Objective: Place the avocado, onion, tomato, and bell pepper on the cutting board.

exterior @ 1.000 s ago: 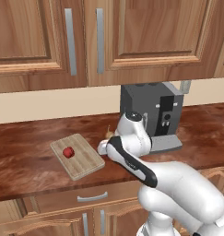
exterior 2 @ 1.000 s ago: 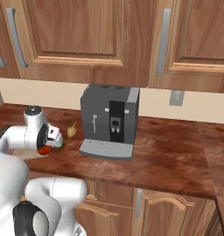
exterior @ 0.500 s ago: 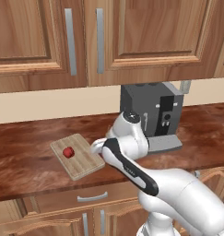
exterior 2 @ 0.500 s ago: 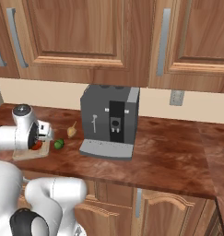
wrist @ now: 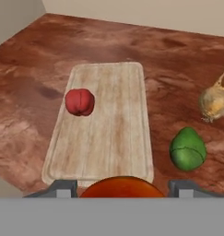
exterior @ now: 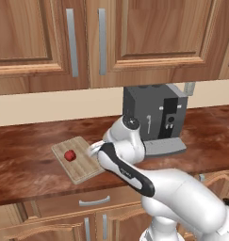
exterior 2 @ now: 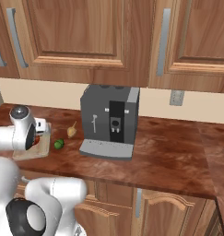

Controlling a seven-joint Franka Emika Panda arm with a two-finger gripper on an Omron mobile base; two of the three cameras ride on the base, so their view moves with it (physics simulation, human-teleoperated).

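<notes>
Four vegetables: one is lying on the board, one is sitting in my claw, two are waiting on the counter.
Counter (wrist: 85,46): reddish-brown stone, running under everything I am looking at.
Coffee machine (exterior 2: 111,120): dark grey, standing against the wall at 3 o'clock from the onion in the right base view.
Cutting board (wrist: 109,138): light wood, lying flat on the counter, its long side running from 6 to 12 o'clock in my hand view.
My claw (wrist: 122,189): I am holding it partly open over the board's near end, its two grey tips standing either side of a round red-orange thing (wrist: 121,186), which I am gripping; tomato or pepper, I cannot tell.
Red vegetable (wrist: 79,101): resting on the board's left half, at 10 o'clock from my claw.
Avocado (wrist: 188,148): bright green, sitting on the counter just off the board's right edge, at 2 o'clock from my claw.
Onion (wrist: 215,102): pale tan, stalk pointing up, lying at 1 o'clock from the avocado, near it.
</notes>
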